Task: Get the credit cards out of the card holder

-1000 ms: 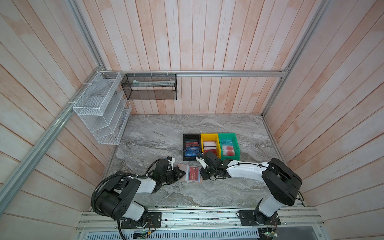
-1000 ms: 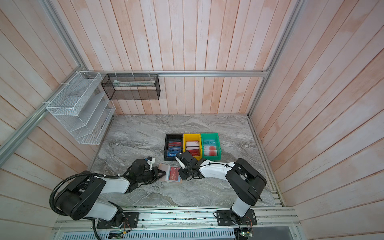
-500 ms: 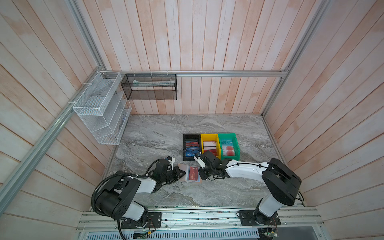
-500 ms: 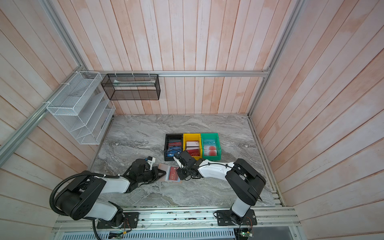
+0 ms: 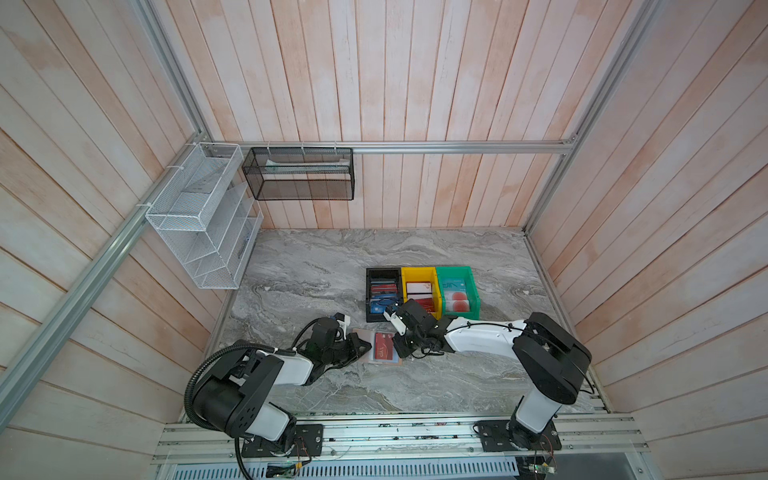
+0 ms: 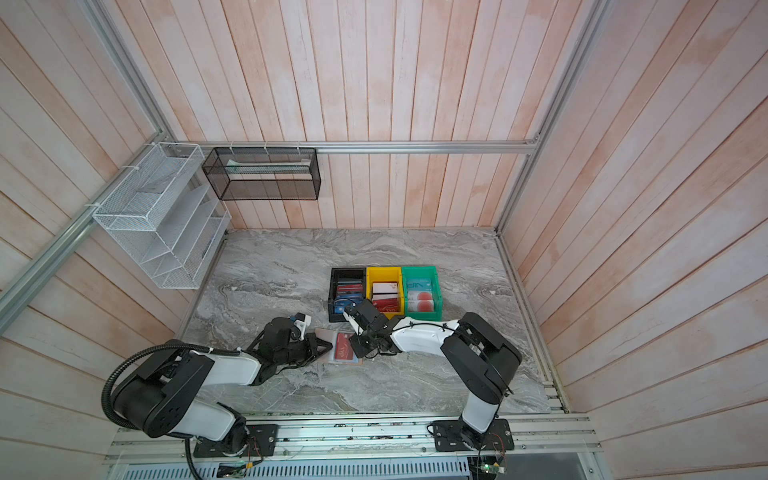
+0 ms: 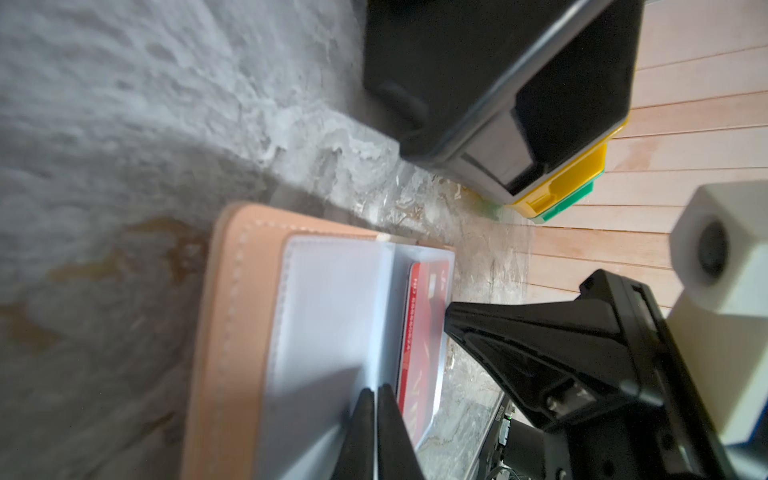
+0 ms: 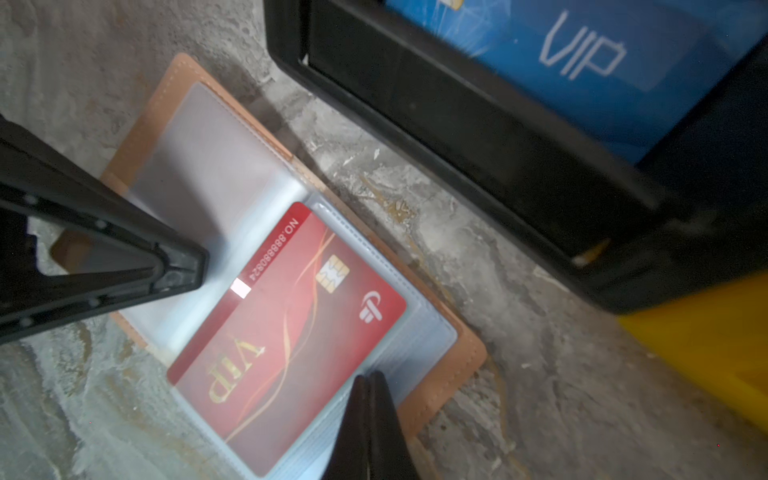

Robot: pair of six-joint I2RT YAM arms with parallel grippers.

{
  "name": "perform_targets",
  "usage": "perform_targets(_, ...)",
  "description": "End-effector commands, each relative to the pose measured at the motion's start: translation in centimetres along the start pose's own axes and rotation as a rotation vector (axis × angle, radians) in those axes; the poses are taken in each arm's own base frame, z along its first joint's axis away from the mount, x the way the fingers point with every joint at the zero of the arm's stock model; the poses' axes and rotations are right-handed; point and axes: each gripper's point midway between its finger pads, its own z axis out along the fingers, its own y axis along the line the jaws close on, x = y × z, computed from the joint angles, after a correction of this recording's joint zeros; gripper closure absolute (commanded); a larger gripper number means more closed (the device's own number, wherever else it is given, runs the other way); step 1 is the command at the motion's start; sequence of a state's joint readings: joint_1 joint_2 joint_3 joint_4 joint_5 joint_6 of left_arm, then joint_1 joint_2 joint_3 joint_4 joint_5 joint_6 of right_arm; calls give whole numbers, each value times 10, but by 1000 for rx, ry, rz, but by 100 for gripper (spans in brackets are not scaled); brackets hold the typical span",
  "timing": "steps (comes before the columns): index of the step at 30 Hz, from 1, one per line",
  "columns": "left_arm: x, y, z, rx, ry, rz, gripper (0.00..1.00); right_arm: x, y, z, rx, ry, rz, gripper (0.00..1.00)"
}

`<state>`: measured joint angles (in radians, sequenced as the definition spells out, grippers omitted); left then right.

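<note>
The tan card holder (image 5: 360,336) (image 6: 323,333) lies open on the marble between both grippers. A red "VIP" credit card (image 8: 291,328) (image 5: 383,346) (image 7: 424,328) sits inside a clear sleeve on its right-hand page. My left gripper (image 7: 375,390) (image 5: 368,345) is shut. Its tips rest at the edge of the empty clear sleeve beside the fold, and I cannot tell whether they pinch that leaf. My right gripper (image 8: 371,376) (image 5: 395,352) is shut. Its tips press on the stacked sleeve edges next to the red card's outer side.
Just behind the holder stand a black bin (image 5: 368,295), a yellow bin (image 5: 417,272) and a green bin (image 5: 455,270), all with credit cards in them, a blue "VIP" one (image 8: 582,54) among them. Wire baskets (image 5: 199,216) hang on the left and back walls.
My right gripper has edged slightly left onto the holder's right page. The left gripper has stayed put, and the holder has slid slightly left.
</note>
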<state>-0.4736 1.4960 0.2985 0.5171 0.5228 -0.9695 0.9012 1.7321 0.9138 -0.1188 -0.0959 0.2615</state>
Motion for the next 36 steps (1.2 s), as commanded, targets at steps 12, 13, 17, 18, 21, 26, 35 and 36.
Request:
perform_targets(12, -3, -13, 3, 50, 8, 30, 79, 23, 1, 11, -3, 77, -3, 95)
perform_targets(13, -2, -13, 3, 50, 9, 31, 78, 23, 2, 11, -5, 76, -4, 95)
perform_targets(17, -2, -12, 5, 48, 12, 28, 78, 22, 3, 11, -11, 75, -6, 95)
perform_targets(18, -2, -12, 6, 46, 15, 27, 78, 22, 4, 11, -12, 73, -7, 95)
perform_targets(21, -2, -11, 8, 44, 18, 26, 78, 21, 7, 11, -17, 72, -13, 95)
perform_targets(26, 0, -12, 11, 44, 29, 25, 78, 23, 9, 12, -20, 77, -18, 95)
perform_targets(35, 1, -11, 10, 38, 28, 28, 81, 26, 7, 13, -11, 82, -19, 95)
perform_targets(36, 1, -11, 10, 36, 27, 29, 81, 25, 7, 13, -12, 81, -18, 95)
